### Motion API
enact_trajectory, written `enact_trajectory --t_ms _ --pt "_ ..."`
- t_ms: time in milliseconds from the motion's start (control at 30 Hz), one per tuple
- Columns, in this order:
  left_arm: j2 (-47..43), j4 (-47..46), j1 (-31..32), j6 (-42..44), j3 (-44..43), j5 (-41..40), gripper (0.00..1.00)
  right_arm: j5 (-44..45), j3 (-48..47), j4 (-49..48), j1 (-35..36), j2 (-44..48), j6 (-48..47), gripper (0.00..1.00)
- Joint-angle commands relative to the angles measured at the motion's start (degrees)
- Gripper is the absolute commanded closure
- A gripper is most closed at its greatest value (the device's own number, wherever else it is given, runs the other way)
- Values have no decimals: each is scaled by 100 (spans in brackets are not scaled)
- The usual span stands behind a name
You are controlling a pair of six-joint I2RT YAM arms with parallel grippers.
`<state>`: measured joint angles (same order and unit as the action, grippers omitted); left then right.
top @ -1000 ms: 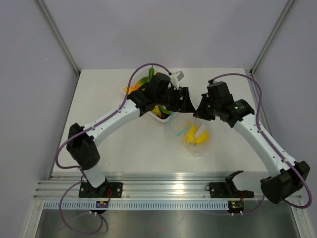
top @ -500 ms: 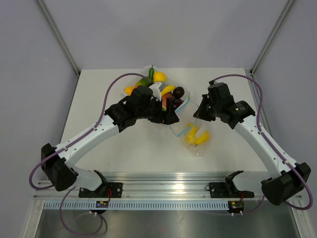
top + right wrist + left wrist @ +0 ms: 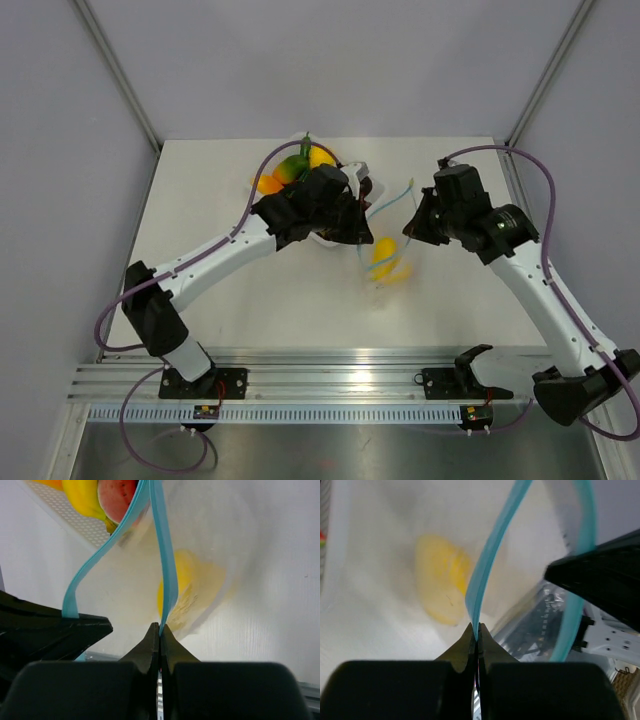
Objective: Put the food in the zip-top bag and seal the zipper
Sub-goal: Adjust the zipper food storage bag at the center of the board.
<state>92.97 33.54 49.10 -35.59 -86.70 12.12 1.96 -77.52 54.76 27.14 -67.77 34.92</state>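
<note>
Top external: zip-top bag (image 3: 378, 268) is held up by its mouth between both arms above the desk (image 3: 250, 290), with yellow food (image 3: 384, 247) inside. Left jaws are pinched tight on one zipper (image 3: 487, 562) lip, right jaws tight on the other lip. The mouth gapes open. White tray (image 3: 82, 526) is just beyond the bag.

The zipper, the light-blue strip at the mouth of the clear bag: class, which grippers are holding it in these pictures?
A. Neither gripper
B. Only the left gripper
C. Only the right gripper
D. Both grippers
D. In the left wrist view the left gripper is pinched shut on the zipper, and in the right wrist view the right gripper is pinched shut on it too.
</note>
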Motion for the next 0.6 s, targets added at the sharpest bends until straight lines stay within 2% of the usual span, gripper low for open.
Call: enact_trajectory --t_ms 0,133,167,267,433,567 --pt "-306 -50 144 18 -708 -95 100 638 -519 421 55 422 -125 100" --pt "543 134 144 35 -884 -26 100 824 147 185 46 72 -91 100" --pt "703 179 144 78 -962 18 100 876 523 71 46 10 -55 100" --pt "1012 389 152 175 -998 10 100 833 869 -45 46 -140 111 100" --pt "522 355 152 334 -1042 -157 100 815 633 8 46 290 33 100" --pt "266 364 135 404 -1253 -271 100 605 62 131 46 492 24 100"
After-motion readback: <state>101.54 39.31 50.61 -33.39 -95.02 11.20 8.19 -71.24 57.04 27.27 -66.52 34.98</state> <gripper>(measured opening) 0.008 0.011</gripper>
